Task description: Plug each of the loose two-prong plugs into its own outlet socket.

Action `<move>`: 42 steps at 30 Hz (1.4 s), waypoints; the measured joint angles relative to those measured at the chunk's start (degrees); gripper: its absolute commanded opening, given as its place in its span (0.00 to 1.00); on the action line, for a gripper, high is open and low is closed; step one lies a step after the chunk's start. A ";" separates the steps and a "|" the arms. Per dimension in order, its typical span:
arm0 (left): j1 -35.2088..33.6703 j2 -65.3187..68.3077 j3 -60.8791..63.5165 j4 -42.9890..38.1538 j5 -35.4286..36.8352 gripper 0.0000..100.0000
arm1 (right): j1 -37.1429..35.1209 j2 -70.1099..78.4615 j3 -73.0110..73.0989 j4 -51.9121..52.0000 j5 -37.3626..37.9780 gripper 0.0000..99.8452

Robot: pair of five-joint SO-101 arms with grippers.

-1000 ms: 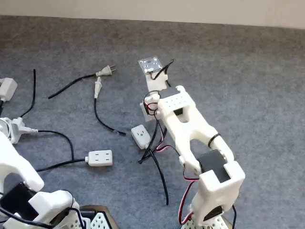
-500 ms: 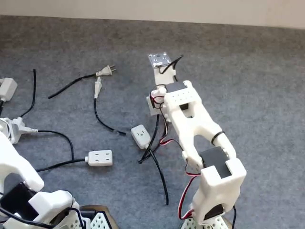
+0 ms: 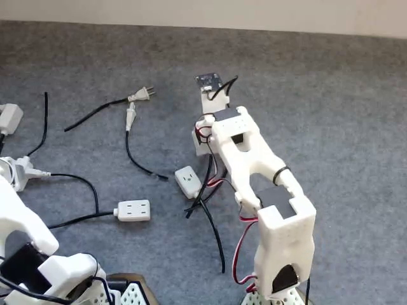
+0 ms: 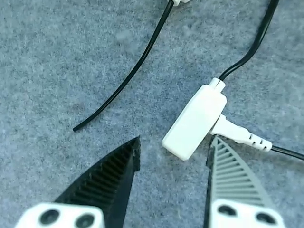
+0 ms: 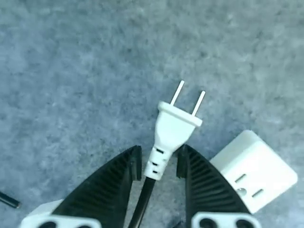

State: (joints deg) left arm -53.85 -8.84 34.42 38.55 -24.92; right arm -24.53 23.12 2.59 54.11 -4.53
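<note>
Over the last half second the right arm [image 3: 254, 171] has swung slightly leftward in the high view, taking its wrist along. Its right gripper [image 5: 159, 152] is partly open around the neck of a white two-prong plug [image 5: 173, 123] with a black cord. The prongs point away from the fingers, above the grey carpet [image 5: 71, 57]. One white cube-shaped outlet [image 5: 254, 171] lies on the carpet just beside that gripper, slots facing up.

The left gripper [image 4: 175, 140] is partly open and grasps nothing. It hangs above one long white outlet block [image 4: 194, 121], and a white connector [image 4: 237, 135] on a black cord meets the block's side near the pale finger.

In the high view, two more white plugs lie loose on the carpet. One is a bare-pronged plug [image 3: 141, 95] and the other a slim plug [image 3: 130, 115] just beside it, each trailing a black cord. That makes three plugs in all, none of them held. One flat white multi-socket outlet [image 3: 133, 210] rests nearer the arm bases, well apart from both loose plugs.
</note>
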 measured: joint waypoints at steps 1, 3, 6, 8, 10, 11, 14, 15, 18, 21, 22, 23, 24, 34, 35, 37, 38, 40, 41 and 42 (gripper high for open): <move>0.00 0.00 0.00 0.00 0.00 0.24 | 0.00 0.53 -0.18 0.00 0.00 0.14; 0.00 0.00 0.00 0.00 0.00 0.24 | 0.00 0.88 -0.18 0.00 0.00 0.12; 0.00 0.00 0.00 0.00 0.00 0.24 | 0.00 0.88 -0.26 0.00 0.00 0.01; 0.00 0.00 0.00 0.00 0.00 0.24 | 0.09 0.97 -1.23 0.26 0.00 0.01; 0.00 0.00 0.00 0.00 0.00 0.24 | 0.09 0.97 -2.46 0.79 0.00 0.00; 0.00 0.00 0.00 0.00 0.00 0.24 | 0.09 0.97 -3.16 1.32 0.00 0.00; 0.00 0.00 0.00 0.00 0.00 0.24 | 0.09 0.97 -5.98 4.40 0.00 0.00; 0.00 0.00 0.00 0.00 0.00 0.24 | 0.09 0.97 -7.38 5.80 0.62 0.00; 0.00 0.00 0.00 0.00 0.00 0.24 | 0.18 0.97 -13.89 13.10 6.59 0.00; 0.00 0.00 0.00 0.00 0.00 0.24 | -0.62 0.97 -23.65 24.18 11.87 0.01; 0.00 0.00 0.00 0.00 0.00 0.24 | -1.32 0.97 -27.08 28.57 13.36 0.01; 0.00 0.00 0.00 0.00 0.00 0.24 | -2.37 0.97 -30.51 32.62 14.68 0.01; 0.00 0.00 0.00 0.00 0.00 0.24 | -3.52 0.97 -33.49 35.87 16.00 0.01; 0.00 0.00 0.97 0.00 -3.52 0.24 | -17.32 -2.20 -32.53 43.96 25.32 0.01; 0.00 0.00 1.67 0.00 -4.22 0.24 | -18.46 -3.78 -30.86 43.96 25.49 0.01; 0.00 0.00 2.55 0.00 -5.10 0.24 | -20.31 -7.82 -26.81 43.69 25.67 0.01; 0.09 0.00 2.90 0.00 -5.63 0.24 | -21.10 -10.02 -24.62 43.69 25.67 0.01; 0.00 0.00 3.52 0.00 -6.59 0.24 | -21.89 -14.95 -19.34 43.08 25.67 0.01; 0.00 0.00 3.78 0.00 -6.95 0.24 | -22.07 -17.32 -16.35 42.37 25.67 0.01; 0.00 0.00 3.78 0.00 -7.03 0.24 | -22.15 -19.96 -13.10 40.70 25.67 0.01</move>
State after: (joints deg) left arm -53.85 -8.84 38.20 38.55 -31.96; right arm -46.68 3.16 -10.51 94.81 21.14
